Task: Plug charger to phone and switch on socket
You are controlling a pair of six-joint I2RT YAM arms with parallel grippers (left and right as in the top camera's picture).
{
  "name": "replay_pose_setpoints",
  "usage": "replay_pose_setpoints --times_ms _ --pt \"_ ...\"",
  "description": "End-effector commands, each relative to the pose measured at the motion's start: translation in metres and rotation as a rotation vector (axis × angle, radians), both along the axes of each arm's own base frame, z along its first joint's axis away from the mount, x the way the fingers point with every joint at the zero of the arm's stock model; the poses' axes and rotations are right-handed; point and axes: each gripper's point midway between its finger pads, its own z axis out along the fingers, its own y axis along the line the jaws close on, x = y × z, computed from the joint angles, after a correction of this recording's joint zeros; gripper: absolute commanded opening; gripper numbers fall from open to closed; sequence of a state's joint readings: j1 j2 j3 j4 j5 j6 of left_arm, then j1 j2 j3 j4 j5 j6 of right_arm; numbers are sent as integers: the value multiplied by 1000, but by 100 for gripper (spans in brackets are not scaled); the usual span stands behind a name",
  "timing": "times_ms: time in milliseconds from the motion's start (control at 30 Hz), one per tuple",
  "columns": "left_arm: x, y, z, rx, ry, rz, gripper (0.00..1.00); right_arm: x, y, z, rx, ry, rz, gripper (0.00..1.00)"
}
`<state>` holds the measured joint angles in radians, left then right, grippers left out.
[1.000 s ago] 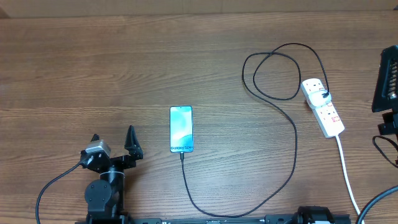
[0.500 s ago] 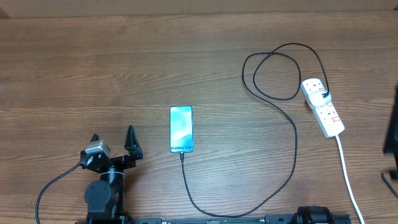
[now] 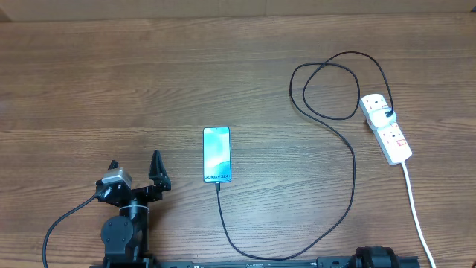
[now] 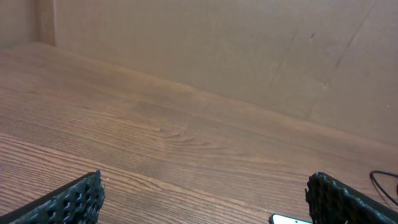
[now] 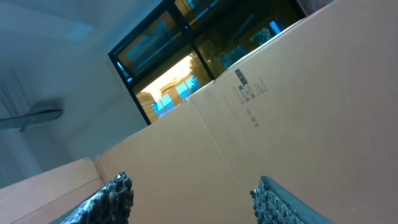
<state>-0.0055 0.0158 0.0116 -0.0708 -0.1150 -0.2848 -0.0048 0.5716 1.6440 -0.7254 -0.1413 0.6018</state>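
- left fingers (image 3: pixel 158 173): spread wide, holding nothing, parked near-left well above the bench (image 3: pixel 89 82), well apart from the phone. Leave them there.
- phone (image 3: pixel 216 154): flat mid-bench, screen up. The charger (image 3: pixel 352 175) tip meets its near short edge. It looks seated, but overhead is too coarse to be sure.
- charger run: swings right, loops, and ends at the black plug (image 3: pixel 387 114) in the socket (image 3: pixel 387 128).
- socket: far right, white cord (image 3: pixel 416 216) trailing to the near edge. My read is that the step in hand is the switch.
  - Come straight down with one fingertip on the red switches (image 3: pixel 400 141) rocker serving the plug.
  - Stay clear of plug and cable.
  - Push vertically, since the strip likely slides.
- right fingers (image 5: pixel 112 196): apart, empty, aimed up at a cardboard wall (image 5: pixel 280 112), not over the bench.
- vs 1 s ago: the right arm sat at overhead's right edge beside the socket. Now it's out of that view. Left arm, phone, charger and socket are unmoved.
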Motion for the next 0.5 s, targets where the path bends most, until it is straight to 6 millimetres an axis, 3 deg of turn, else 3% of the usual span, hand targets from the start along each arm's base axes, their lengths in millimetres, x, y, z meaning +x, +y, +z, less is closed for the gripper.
replay_pose_setpoints --times_ms 0,233,467 --pt "0 0 0 18 -7 -7 100 -3 -3 2 1 -13 -16 63" --pt "0 -1 0 36 -5 -9 100 -1 -9 0 10 -4 -57 63" --pt "1 -14 -2 284 18 -106 100 -1 -9 -1 10 -1 -67 63"
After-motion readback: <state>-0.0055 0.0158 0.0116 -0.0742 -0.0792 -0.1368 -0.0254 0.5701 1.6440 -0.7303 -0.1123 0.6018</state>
